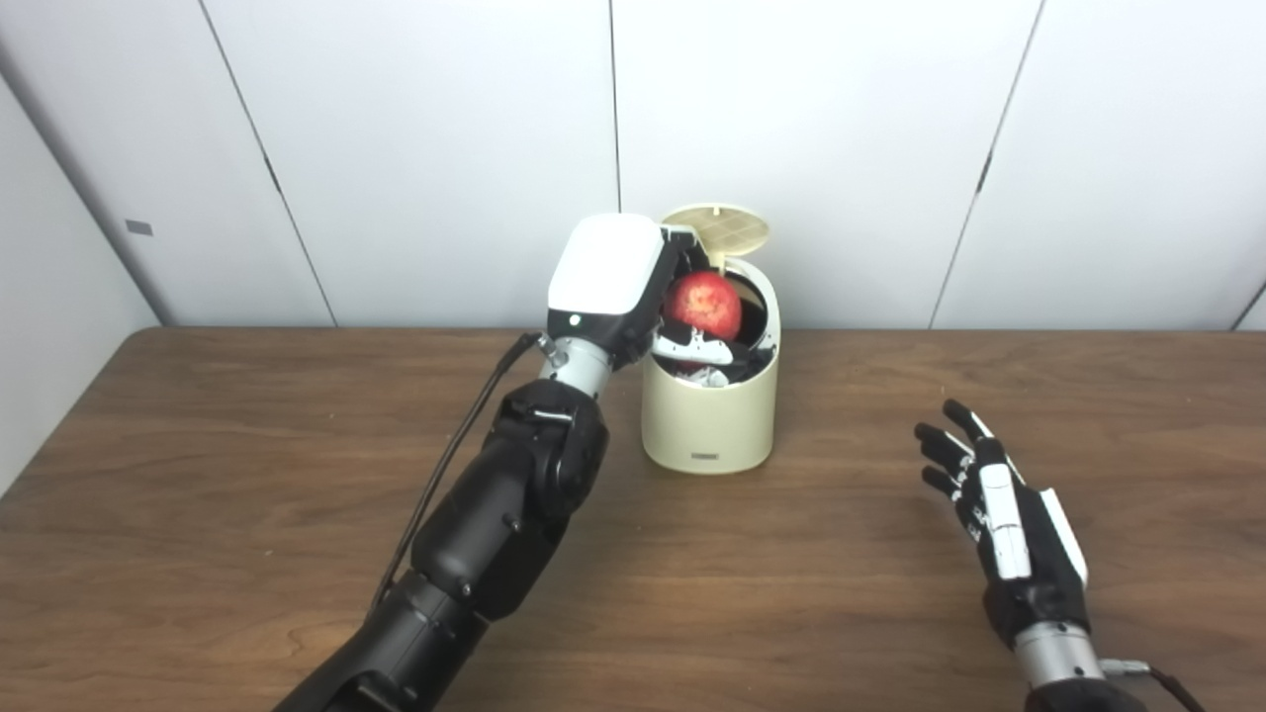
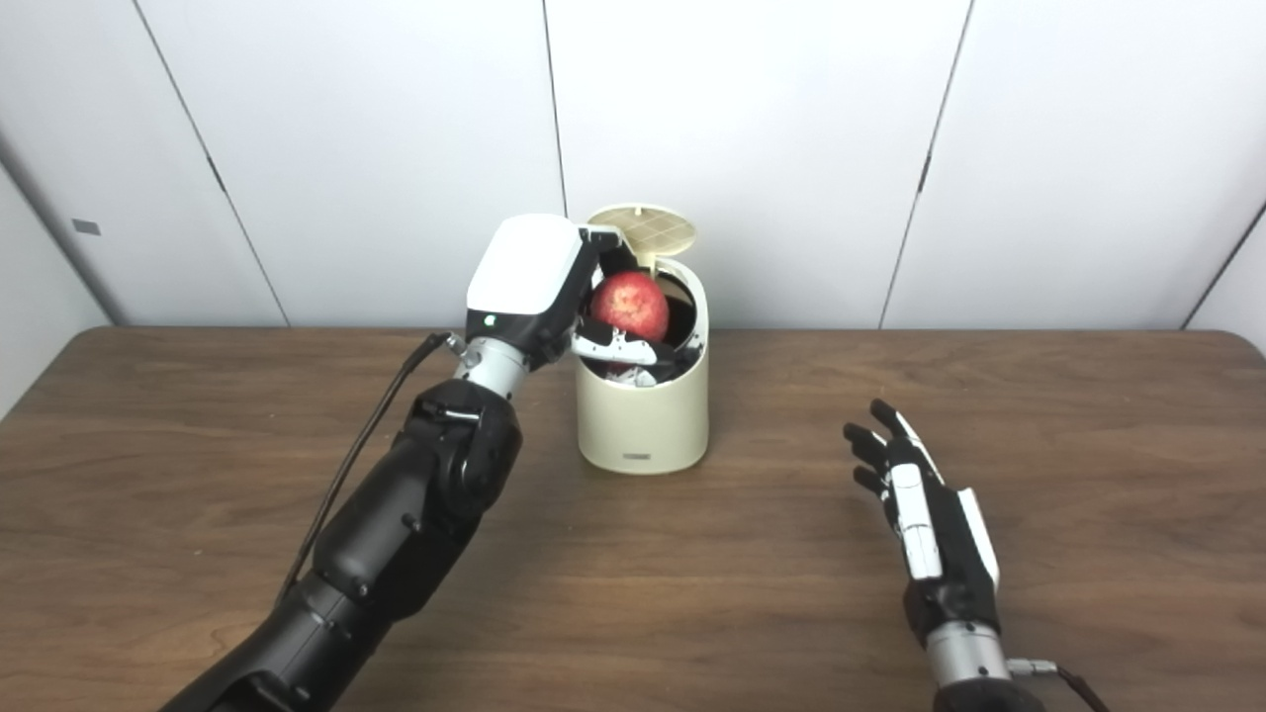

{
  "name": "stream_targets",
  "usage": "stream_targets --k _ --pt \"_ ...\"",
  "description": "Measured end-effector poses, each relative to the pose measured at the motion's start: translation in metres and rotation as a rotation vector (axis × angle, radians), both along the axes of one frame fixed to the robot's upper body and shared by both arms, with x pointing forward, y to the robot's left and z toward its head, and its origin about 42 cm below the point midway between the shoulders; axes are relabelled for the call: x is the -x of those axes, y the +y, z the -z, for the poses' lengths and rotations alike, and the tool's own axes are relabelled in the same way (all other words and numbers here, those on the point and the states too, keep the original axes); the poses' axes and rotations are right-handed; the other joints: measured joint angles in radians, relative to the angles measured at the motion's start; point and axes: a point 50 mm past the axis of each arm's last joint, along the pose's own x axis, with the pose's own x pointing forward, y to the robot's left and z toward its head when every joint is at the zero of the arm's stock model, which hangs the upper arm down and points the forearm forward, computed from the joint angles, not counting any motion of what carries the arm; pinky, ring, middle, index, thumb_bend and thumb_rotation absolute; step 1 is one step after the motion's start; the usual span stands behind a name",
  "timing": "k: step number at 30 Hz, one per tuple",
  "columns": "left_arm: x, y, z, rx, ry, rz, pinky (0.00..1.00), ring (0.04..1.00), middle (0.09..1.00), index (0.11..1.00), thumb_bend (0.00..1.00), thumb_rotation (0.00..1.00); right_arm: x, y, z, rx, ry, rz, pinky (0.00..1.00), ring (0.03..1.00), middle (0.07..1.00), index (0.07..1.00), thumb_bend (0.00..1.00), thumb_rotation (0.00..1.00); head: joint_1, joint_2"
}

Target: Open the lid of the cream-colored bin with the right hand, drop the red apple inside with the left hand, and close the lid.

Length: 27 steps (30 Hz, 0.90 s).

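The red apple (image 1: 703, 304) sits in the grasp of the left hand (image 1: 633, 297), poised over the open mouth of the cream-colored bin (image 1: 708, 415), with the fingers (image 1: 692, 348) curled beneath and around it — the fruit is held, not yet released. Judged from its look, the apple is firm, rounded and moderately heavy for its size, with a smooth skin that may slip against hard fingers; an enclosing grip from the side and below, as shown, suits it better than a pinch, and a short drop is preferable since it would bruise. The lid (image 1: 716, 227) stands raised at the rear of the bin, tilted back on its hinge, its ribbed underside facing forward; it appears thin, light and rigid, best taken or pushed at its front edge, away from the hinge. The bin itself rests upright on the wooden desk (image 1: 247, 475) near the back wall and looks light enough to shift if struck. The right hand (image 1: 999, 514) lies well apart at the right — fingers spread and empty, low over the desk.
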Motion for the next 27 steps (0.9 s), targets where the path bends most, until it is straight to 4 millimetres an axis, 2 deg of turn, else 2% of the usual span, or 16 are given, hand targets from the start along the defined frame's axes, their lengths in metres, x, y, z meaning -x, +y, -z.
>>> stream_targets --k 3,4,5,7,16,21,25,26,27 --pt "0.0004 -0.0023 -0.0001 -0.019 0.000 -0.001 0.55 0.654 0.661 0.493 0.52 0.08 0.0004 0.0002 -0.0019 0.005 0.008 -0.009 0.84 0.839 0.768 0.851 0.55 1.00 -0.002 -0.003" --pt "0.0002 -0.0023 -0.0004 -0.029 0.000 -0.003 0.55 0.661 0.672 0.566 0.63 0.16 0.0007 0.0009 -0.0028 0.008 0.007 -0.014 0.84 0.836 0.764 0.843 0.55 1.00 -0.002 -0.003" --pt "0.0000 -0.0024 -0.0009 -0.034 0.002 -0.002 0.56 0.667 0.682 0.614 0.70 0.22 0.0010 0.0014 -0.0040 0.010 0.005 -0.018 0.85 0.830 0.757 0.830 0.56 1.00 -0.003 -0.003" --pt "0.0006 -0.0032 -0.0012 -0.039 0.002 0.002 0.56 0.670 0.690 0.645 0.75 0.26 0.0018 0.0025 -0.0065 0.013 0.003 -0.022 0.85 0.823 0.744 0.821 0.56 1.00 -0.006 -0.008" --pt "0.0004 -0.0032 -0.0011 -0.041 0.012 0.002 0.57 0.691 0.733 0.712 0.79 0.32 0.0018 0.0041 -0.0064 0.014 0.004 -0.024 0.84 0.805 0.732 0.847 0.57 1.00 -0.009 -0.015" --pt "0.0011 -0.0034 -0.0026 -0.041 0.020 0.003 0.57 0.694 0.741 0.718 0.78 0.27 0.0017 0.0050 -0.0058 0.010 0.005 -0.024 0.88 0.827 0.742 0.886 0.54 1.00 -0.012 -0.015" --pt "0.0008 -0.0026 -0.0029 -0.035 0.023 0.002 0.55 0.651 0.690 0.677 0.76 0.18 0.0008 0.0047 -0.0019 0.009 0.013 -0.022 0.87 0.837 0.749 0.906 0.56 1.00 -0.012 -0.017" --pt "0.0006 -0.0022 -0.0031 -0.025 0.025 0.005 0.51 0.604 0.646 0.587 0.64 0.12 0.0003 0.0043 0.0007 0.008 0.020 -0.021 0.87 0.842 0.752 0.907 0.56 1.00 -0.014 -0.018" --pt "0.0005 -0.0012 -0.0032 -0.005 0.026 0.008 0.46 0.541 0.539 0.532 0.57 0.05 0.0002 0.0039 0.0025 0.007 0.025 -0.020 0.88 0.848 0.754 0.910 0.56 1.00 -0.014 -0.018"
